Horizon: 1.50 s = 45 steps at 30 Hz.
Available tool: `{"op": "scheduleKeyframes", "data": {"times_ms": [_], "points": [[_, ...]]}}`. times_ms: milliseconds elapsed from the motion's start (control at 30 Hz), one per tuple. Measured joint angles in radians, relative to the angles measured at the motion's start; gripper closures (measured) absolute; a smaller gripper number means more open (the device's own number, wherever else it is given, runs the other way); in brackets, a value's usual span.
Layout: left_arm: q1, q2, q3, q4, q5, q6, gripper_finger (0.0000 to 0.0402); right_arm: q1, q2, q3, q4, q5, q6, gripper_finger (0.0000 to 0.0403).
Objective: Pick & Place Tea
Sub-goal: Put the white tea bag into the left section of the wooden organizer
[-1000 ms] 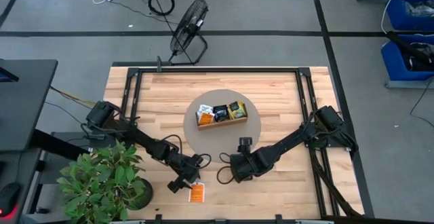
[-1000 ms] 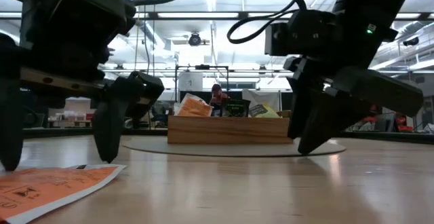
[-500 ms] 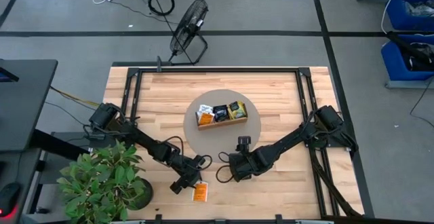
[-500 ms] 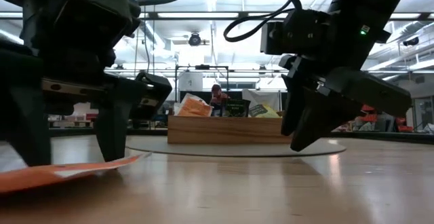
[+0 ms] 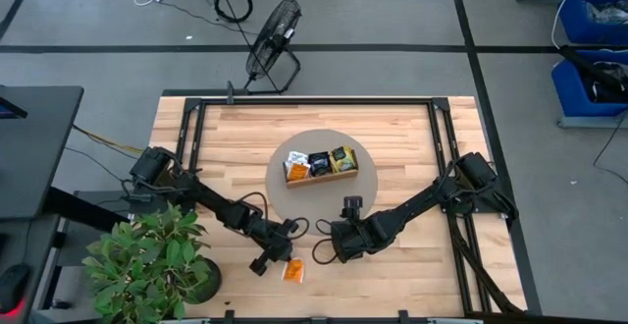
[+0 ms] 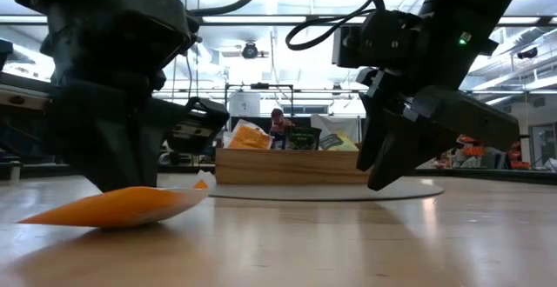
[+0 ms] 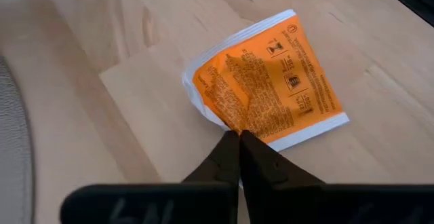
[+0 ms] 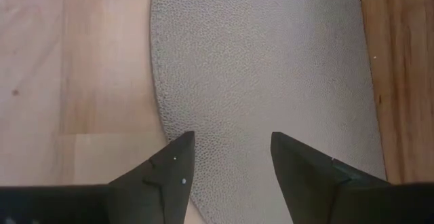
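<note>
An orange tea packet [image 7: 271,88] with a white border lies on the wooden table near its front edge [image 5: 292,272]. My left gripper [image 7: 239,137] is shut on the packet's far left side. In the low view the packet [image 6: 122,207] is bowed under that gripper [image 6: 113,178]. My right gripper [image 8: 230,149] stands open over the near edge of the round grey mat [image 5: 285,191], with nothing between its fingers. The wooden tray [image 5: 321,175] sits on that mat with several more tea packets [image 5: 321,161] standing in it. My left gripper pinches the orange packet at the edge nearest to it [image 7: 234,125], between its two fingertips. The fingers slant down from the table's left and far side. The packet is creased at the fingers and bows, its underside on the table and one end [image 6: 198,185] raised.
A potted plant [image 5: 147,260] stands at the table's near left corner, close behind my left arm. A floor fan [image 5: 273,44] stands beyond the far edge. Bare wood lies between the mat and the table's near edge.
My left gripper has sunk a little onto the orange packet and shut on its edge. The packet, flat on the table before, has slid slightly toward the right and buckled, one end lifting off the wood. My right gripper has stayed open.
</note>
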State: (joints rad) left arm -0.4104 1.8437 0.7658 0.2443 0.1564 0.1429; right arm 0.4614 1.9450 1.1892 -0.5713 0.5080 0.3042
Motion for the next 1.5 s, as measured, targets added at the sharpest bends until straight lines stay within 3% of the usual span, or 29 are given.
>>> {"op": "scheduleKeyframes", "data": {"times_ms": [167, 500, 767, 867, 1033, 1267, 1367, 1500], "points": [[0.001, -0.01, -0.001, -0.004, -0.02, 0.0, 0.0396, 0.0, 0.0, 0.0, 0.0, 0.001, -0.008, 0.02], [-0.004, -0.138, -0.007, -0.159, -0.243, 0.002, 0.0398, 0.0, 0.0, 0.0, -0.02, 0.012, -0.008, 0.02], [-0.009, -0.205, -0.004, -0.181, -0.306, 0.011, 0.0398, 0.004, -0.058, -0.001, -0.024, 0.064, -0.002, 0.02], [-0.016, -0.222, -0.003, -0.188, -0.431, 0.013, 0.0398, 0.005, -0.092, -0.001, -0.02, 0.109, 0.001, 0.02], [-0.025, -0.236, -0.003, -0.198, -0.756, 0.039, 0.0399, 0.003, -0.14, -0.001, 0.042, 0.198, -0.01, 0.02], [-0.055, -0.236, 0.001, -0.191, -1.089, 0.206, 0.0399, -0.02, -0.181, -0.001, 0.204, 0.296, -0.084, 0.02], [-0.067, -0.236, 0.001, -0.19, -1.185, 0.275, 0.0399, -0.037, -0.188, -0.001, 0.271, 0.289, -0.135, 0.02], [-0.072, -0.236, 0.001, -0.187, -1.222, 0.325, 0.0399, -0.066, -0.192, 0.0, 0.358, 0.285, -0.19, 0.02]]}}
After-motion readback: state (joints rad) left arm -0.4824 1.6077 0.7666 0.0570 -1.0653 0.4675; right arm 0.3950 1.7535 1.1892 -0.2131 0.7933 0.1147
